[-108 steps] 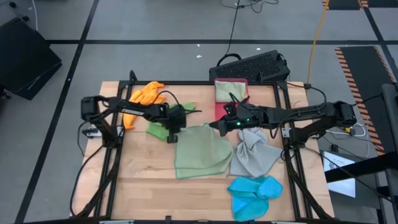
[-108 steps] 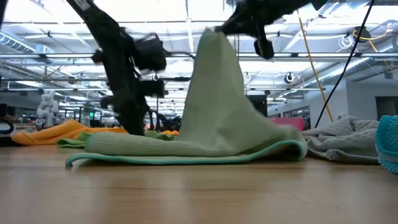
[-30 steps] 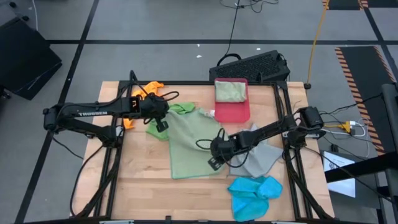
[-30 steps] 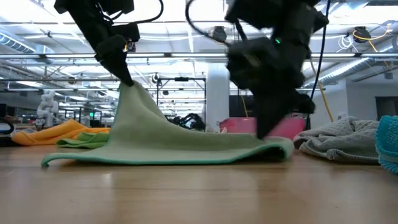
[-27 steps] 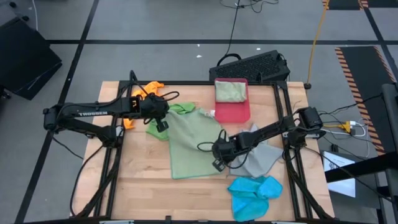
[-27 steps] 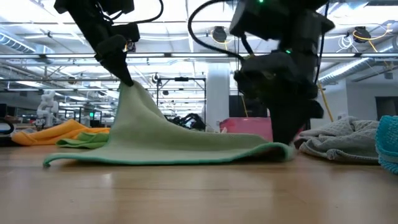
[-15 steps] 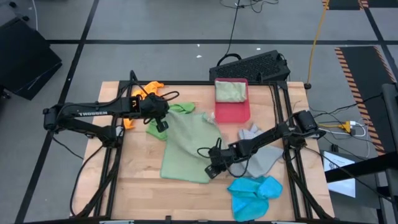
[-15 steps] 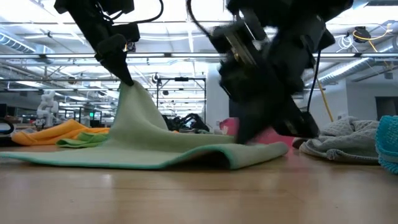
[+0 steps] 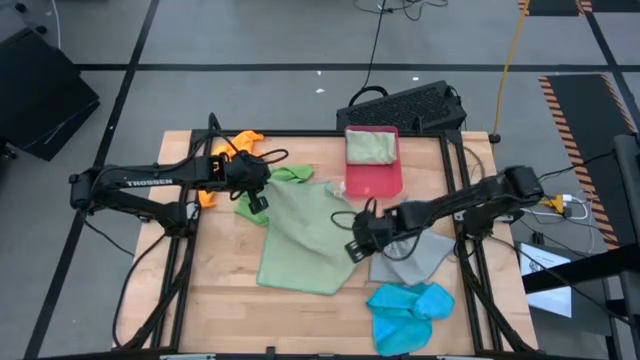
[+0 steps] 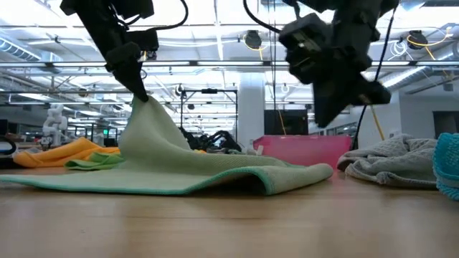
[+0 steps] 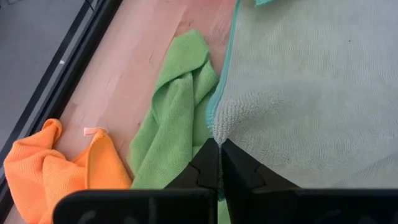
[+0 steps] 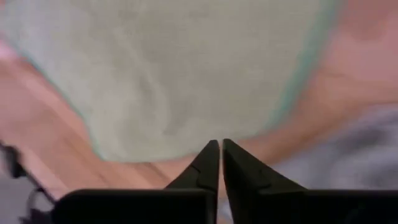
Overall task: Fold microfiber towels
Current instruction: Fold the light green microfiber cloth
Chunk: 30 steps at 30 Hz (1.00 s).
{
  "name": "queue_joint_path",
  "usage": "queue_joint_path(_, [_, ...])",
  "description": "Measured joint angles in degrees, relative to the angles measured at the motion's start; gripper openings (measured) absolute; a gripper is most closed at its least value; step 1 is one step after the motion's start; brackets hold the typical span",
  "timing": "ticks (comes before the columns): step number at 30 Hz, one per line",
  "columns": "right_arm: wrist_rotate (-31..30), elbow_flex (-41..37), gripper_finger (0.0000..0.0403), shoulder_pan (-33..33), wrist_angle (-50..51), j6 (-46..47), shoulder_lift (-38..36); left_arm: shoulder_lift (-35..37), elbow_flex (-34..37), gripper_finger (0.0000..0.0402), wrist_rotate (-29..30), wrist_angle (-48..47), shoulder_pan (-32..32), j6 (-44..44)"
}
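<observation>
A pale sage towel (image 9: 305, 240) lies spread on the table's middle, except for its far left part, which rises in a peak (image 10: 147, 118) to my left gripper (image 9: 258, 203), shut on it. My right gripper (image 9: 353, 248) hangs above the towel's right edge with its fingers together and nothing between them (image 12: 219, 146). A bright green towel (image 11: 180, 118) and an orange one (image 9: 235, 148) lie crumpled at the far left. A grey towel (image 9: 415, 255) and a blue one (image 9: 405, 305) lie crumpled at the right. My left gripper pinches the pale sage towel at its teal-hemmed edge (image 11: 216, 132) between its two fingers. The fingers come slanting down from above on the far left. The cloth slopes from the pinch down to the table, where the rest lies flat (image 10: 201, 179).
A pink-red tray (image 9: 375, 182) stands at the far middle with a folded pale green cloth (image 9: 370, 147) in its far half. Bare wood shows along the near left of the table (image 9: 220, 300). A black case with a handle lies beyond the far edge.
My right gripper went toward the near left along the pale sage towel's right edge, and the towel's near part spread out to the left. Then the gripper rose clear of the cloth and drew back toward the far right, rolling. The towel stayed flat.
</observation>
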State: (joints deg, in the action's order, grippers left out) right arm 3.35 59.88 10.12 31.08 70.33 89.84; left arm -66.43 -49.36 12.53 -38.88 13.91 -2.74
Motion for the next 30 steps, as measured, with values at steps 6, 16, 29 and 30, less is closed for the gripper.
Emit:
queue_joint_path(6, [1.3,-2.16,0.0099,-3.87,2.65,-10.43,-2.51,0.02,0.0,0.001,0.0,0.05,0.0,-0.01])
queue_joint_path(16, [10.36,-11.5,0.0207,-5.6,-11.63,-20.08,-1.98,0.02,0.0,0.001,-0.55,-0.06,-0.05,0.38])
queue_joint_path(29, [7.28,-17.13,0.0154,-4.02,-26.69,-14.87,2.56,0.02,0.0,0.001,-0.56,0.05,-0.07,0.72])
queue_joint_path(30, [7.37,-16.52,0.015,-3.76,-26.81,-14.62,3.52,0.02,0.0,0.001,-0.55,0.12,-0.06,0.72])
